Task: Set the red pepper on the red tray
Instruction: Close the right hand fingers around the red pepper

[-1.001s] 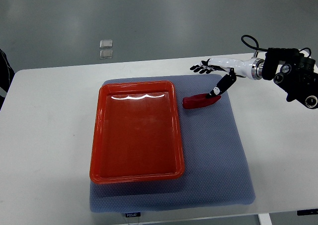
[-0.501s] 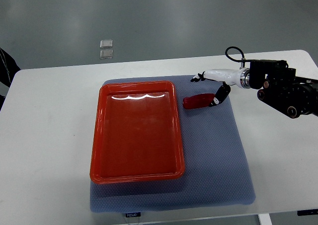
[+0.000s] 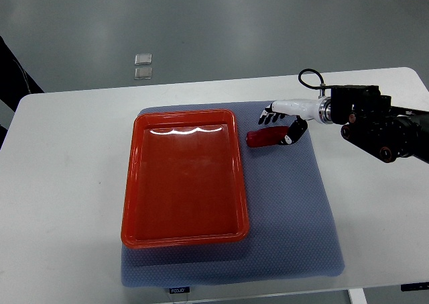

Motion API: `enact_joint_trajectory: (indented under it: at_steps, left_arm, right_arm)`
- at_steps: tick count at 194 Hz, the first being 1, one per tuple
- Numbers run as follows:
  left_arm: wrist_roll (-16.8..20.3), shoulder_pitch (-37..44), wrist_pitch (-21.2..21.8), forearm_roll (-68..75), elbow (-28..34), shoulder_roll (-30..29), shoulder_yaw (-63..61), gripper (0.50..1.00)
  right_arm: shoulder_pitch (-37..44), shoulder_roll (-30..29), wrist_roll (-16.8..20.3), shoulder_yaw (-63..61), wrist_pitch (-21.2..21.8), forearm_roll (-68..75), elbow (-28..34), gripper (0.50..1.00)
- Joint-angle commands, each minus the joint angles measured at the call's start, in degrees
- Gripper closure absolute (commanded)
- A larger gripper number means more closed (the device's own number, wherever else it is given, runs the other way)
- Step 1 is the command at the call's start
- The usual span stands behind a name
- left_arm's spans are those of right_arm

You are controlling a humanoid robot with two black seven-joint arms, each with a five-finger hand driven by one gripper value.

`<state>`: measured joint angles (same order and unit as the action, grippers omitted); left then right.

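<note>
Presently catalogued, one work surface and its contents, seen steeply from above.

Item: white rectangular table (image 3: 67, 183), bearing a grey-blue textured mat (image 3: 288, 210) that covers its middle.

Item: red rectangular plastic tray (image 3: 184, 176), shallow and glossy, laid on the left half of the mat. Nothing is held in it.

Item: small elongated red pepper (image 3: 263, 137), lying on the mat just beside the tray's far right corner, at about 2 o'clock from the tray's centre. It is outside the rim and apart from it.

Item: right hand (image 3: 281, 121), white with dark fingers (image 3: 268, 116), entered from the picture's right edge on a black arm. It is set over the pepper's right end: the fingers are extended on the pepper's far side and a dark thumb is brought down at its right tip. Contact at the tip appears likely, but a closed grasp is not shown; whether the pepper is actually held cannot be told.

Item: left arm, not seen.

Status of task: placing is not yet done. The approach is judged complete and the grasp barely begun. Remaining, by judgement: the fingers to be closed on the pepper, the pepper to be lifted, carried toward 9 o'clock over the tray's rim, and set down inside.
</note>
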<state>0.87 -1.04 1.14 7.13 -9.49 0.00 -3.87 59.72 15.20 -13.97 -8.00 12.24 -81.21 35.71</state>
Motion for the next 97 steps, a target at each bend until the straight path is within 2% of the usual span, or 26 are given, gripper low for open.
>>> enact_joint_trajectory:
  at_steps: [1,13,28,38,81,97]
  left_arm:
    - [0.00,-0.02,0.00,-0.01,0.00,0.00,0.00,0.500]
    - [0.00,-0.02,0.00,-0.01,0.00,0.00,0.00,0.500]
    - [0.00,0.07,0.00,-0.01,0.00,0.00,0.00,0.500]
    - [0.00,0.07,0.00,-0.01,0.00,0.00,0.00,0.500]
    - [0.00,0.07,0.00,-0.01,0.00,0.00,0.00,0.500]
    - [0.00,-0.02,0.00,-0.01,0.00,0.00,0.00,0.500]
  right_arm:
    - [0.40,-0.17,-0.09,0.00,0.24,0.08,0.06,0.777]
    - [0.40,-0.17,-0.09,0.09,0.33,0.08,0.06,0.789]
    - [0.49,-0.26,-0.09,0.52,0.33,0.08,0.06,0.840]
    - [0.49,-0.53,-0.09,0.96,0.24,0.08,0.06,0.854]
    - [0.66,-0.53,-0.44,1.76,0.24,0.08,0.06,0.993]
    - [1.28,-0.61,-0.53,1.67,0.24,0.08,0.06,1.000]
